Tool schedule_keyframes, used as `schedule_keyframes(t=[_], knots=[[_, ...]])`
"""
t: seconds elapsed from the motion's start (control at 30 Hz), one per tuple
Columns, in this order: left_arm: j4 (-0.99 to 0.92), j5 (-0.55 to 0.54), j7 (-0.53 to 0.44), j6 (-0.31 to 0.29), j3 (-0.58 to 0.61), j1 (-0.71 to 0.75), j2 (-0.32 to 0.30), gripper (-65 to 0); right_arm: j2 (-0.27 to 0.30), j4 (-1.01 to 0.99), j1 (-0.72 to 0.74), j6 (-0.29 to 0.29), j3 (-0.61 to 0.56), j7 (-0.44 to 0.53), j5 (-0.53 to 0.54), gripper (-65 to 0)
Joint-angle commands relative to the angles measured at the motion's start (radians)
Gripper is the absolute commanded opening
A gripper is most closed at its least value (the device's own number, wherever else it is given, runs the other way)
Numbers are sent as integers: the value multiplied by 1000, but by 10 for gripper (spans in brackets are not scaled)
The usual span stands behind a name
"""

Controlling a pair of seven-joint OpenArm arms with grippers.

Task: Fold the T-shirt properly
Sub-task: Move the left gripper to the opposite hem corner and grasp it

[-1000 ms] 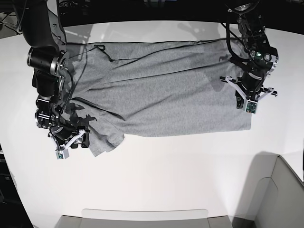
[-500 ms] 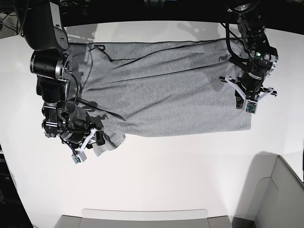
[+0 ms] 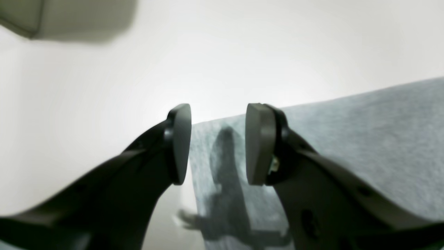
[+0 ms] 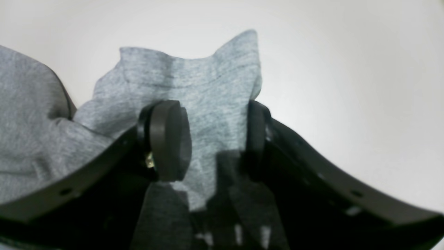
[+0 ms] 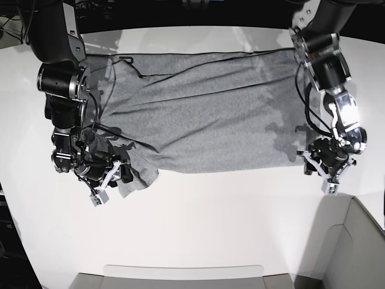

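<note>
At the near edge of the white table, cut off by the picture's bottom, a long grey shape, perhaps the rim of a container. By the near corner on the left arm's side, a grey, angular-walled object, with a soft shadow beside it on the tabletop. In the way of a full view, both black arms, reaching in over the far edge and covering parts of the cloth beneath.

Well back from the near edge, the grey T-shirt, spread widely across the middle and far part of the table, with long folds running across it and a bunched, creased portion toward the right arm. Just above the near hem corner on its own side, the left gripper, released, fingers parted, with cloth in view between and below them. Over the bunched near portion, the right gripper, also open, fingers spread wide with creased cloth visible between them; contact impossible to tell. Beyond the far edge, behind the right arm, some dark cables.
</note>
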Motion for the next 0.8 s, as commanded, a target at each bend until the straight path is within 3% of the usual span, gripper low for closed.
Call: schedule_keyframes(t=[0.0,0.23,0.77], knots=[[-47,-13,-41,-1,-2,-51,-39,-387,2,-12,-5,-6,-7,-109,-76,-359],[-255,-13,-110,-1,-1,-108,-119,-387,4,-12,-5,-6,-7,-109,-76,-359],[-269,-15,-12,-1,-2,-83,-132,-387,15,-12,-4,-6,-7,-109,-76,-359]])
